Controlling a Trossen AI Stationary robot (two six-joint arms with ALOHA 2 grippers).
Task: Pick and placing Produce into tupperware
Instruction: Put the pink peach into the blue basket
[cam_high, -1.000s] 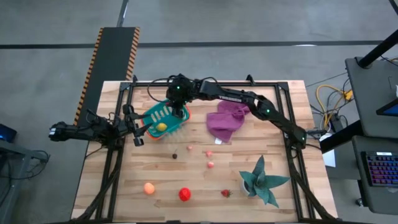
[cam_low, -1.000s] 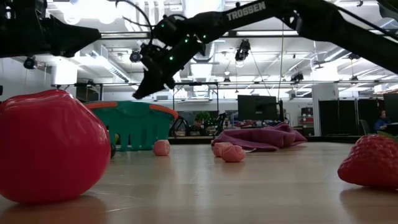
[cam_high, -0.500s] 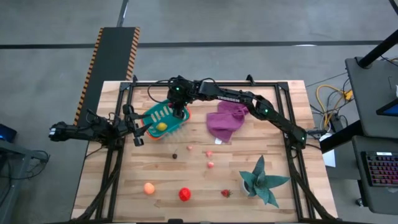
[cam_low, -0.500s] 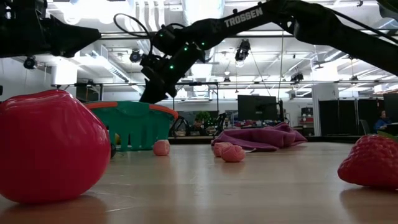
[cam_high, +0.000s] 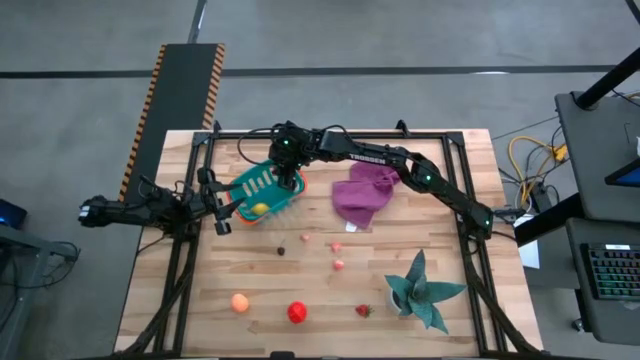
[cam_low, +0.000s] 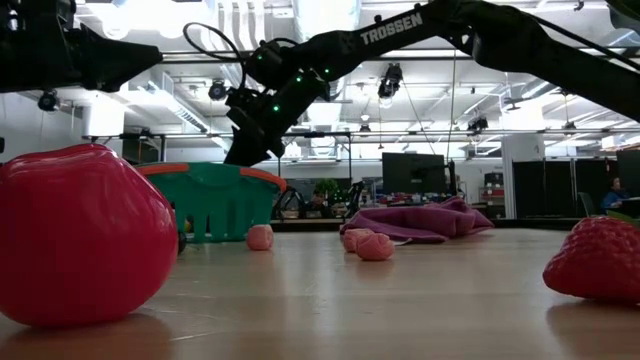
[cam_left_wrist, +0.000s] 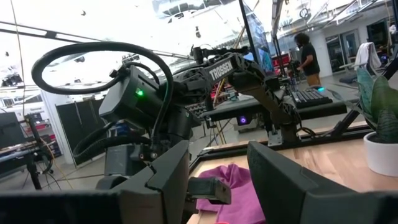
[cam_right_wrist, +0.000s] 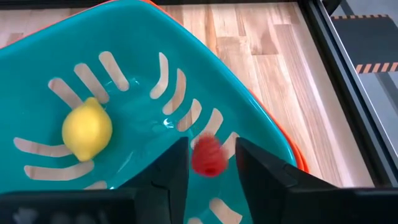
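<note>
The teal basket (cam_high: 262, 192) with an orange rim sits at the table's far left, also in the low view (cam_low: 215, 200). A yellow lemon (cam_right_wrist: 87, 129) lies on its slotted floor. My right gripper (cam_right_wrist: 211, 171) hangs open over the basket's inside (cam_high: 288, 180). A small red berry (cam_right_wrist: 207, 154) shows blurred in the gap between its fingers, apart from both. My left gripper (cam_high: 222, 212) waits open by the basket's left end. On the near table lie an orange ball (cam_high: 240, 301), a red ball (cam_high: 297, 312), a strawberry (cam_high: 362, 310), pink bits (cam_high: 336, 246) and a dark bit (cam_high: 281, 250).
A purple cloth (cam_high: 362, 193) lies crumpled right of the basket, under my right arm. A teal spiky plant (cam_high: 422, 290) stands at the near right. A black frame (cam_high: 466, 200) runs round the table's edges. Bare wood lies between the basket and the near fruits.
My right gripper has dipped a little over the basket, then kept still above it. The basket and the fruits on the table have stayed in place.
</note>
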